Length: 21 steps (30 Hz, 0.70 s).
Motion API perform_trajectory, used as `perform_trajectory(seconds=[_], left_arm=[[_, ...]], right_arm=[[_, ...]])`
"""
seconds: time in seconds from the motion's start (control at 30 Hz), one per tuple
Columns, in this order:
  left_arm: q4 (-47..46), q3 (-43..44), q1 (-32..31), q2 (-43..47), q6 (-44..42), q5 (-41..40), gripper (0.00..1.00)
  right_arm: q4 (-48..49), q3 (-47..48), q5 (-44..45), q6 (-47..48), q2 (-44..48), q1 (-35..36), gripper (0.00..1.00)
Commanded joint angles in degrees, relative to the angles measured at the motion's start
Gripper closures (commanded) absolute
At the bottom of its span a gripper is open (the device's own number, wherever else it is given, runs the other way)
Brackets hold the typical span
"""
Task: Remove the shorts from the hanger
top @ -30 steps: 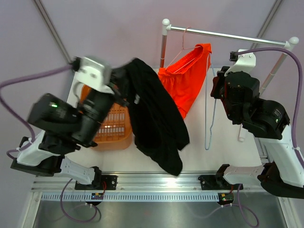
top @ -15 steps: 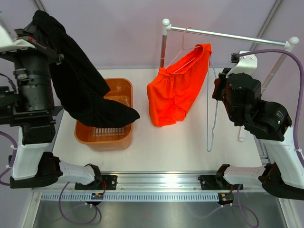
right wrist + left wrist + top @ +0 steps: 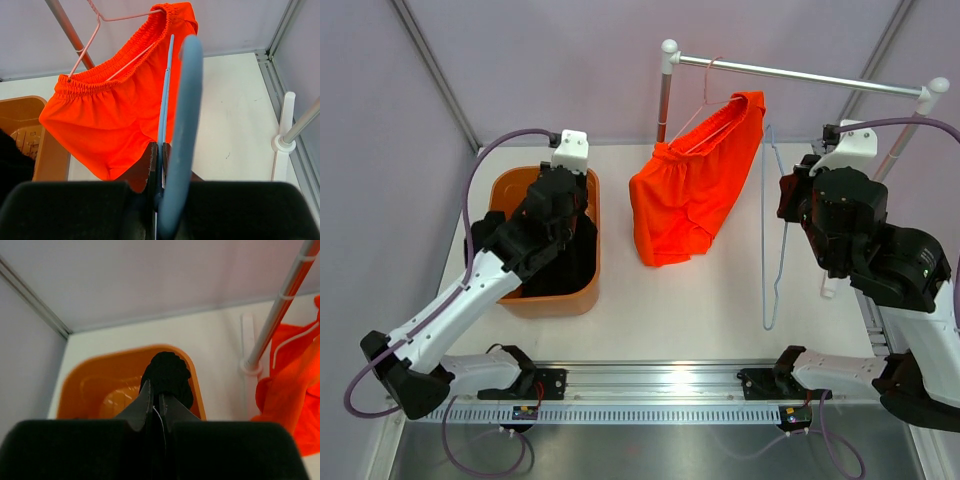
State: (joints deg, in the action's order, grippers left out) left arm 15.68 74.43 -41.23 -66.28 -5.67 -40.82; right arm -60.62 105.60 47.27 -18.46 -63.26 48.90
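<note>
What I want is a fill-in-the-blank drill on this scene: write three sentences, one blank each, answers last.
The left gripper pinches the black shorts in a basket coloured ___.
The right gripper is shut on a bare hanger coloured ___.
Only ___ pair, the orange-red shorts, hangs from the rail.
Missing words: orange; blue; one.
</note>
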Motion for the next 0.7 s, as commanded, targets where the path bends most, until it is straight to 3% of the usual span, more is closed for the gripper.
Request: perform_trajectory(seconds=[0.0, 0.1, 0.27, 0.33, 0.37, 0.43, 0.47, 0.53, 0.67], left_arm=[[-0.2, -2.5, 1.9, 0.8, 17.4, 3.8, 1.00], [4.3, -4.2, 5.5, -0.9, 25.5, 7.0, 0.98], [8.0, -5.1, 13.6, -2.0, 33.4, 21.8, 0.86], [9.6, -4.7, 14.4, -2.1, 34.0, 23.7, 0.69], [10.0, -4.5, 14.4, -2.0, 34.1, 24.2, 0.51], [11.2, -4.4, 14.4, -1.6, 34.1, 25.3, 0.38], [11.4, -4.3, 14.4, -1.1, 34.1, 25.7, 0.23], [12.2, -4.3, 14.3, 0.2, 34.7, 26.7, 0.03], [14.1, -3.2, 14.4, 3.0, 35.3, 29.0, 0.01]], right_arm=[[-0.8, 0.9, 0.5, -1.5, 1.0, -0.5, 1.00], [-0.6, 0.3, 1.4, -1.4, 1.0, -0.6, 1.00], [-1.1, 0.7, -4.3, -0.4, -2.1, -6.4, 1.00], [0.7, -0.4, -7.8, 0.1, -2.1, -11.7, 1.00], [1.4, -0.8, -11.8, 0.2, -2.1, -13.6, 1.00], [2.3, -1.5, -13.7, 0.4, -2.9, -17.2, 1.00], [2.3, -1.4, -14.6, 0.4, -3.4, -18.0, 1.00], [2.4, -0.7, -15.5, 0.6, -4.8, -20.7, 1.00], [3.8, 0.0, -22.8, 1.6, -5.2, -27.3, 1.00]])
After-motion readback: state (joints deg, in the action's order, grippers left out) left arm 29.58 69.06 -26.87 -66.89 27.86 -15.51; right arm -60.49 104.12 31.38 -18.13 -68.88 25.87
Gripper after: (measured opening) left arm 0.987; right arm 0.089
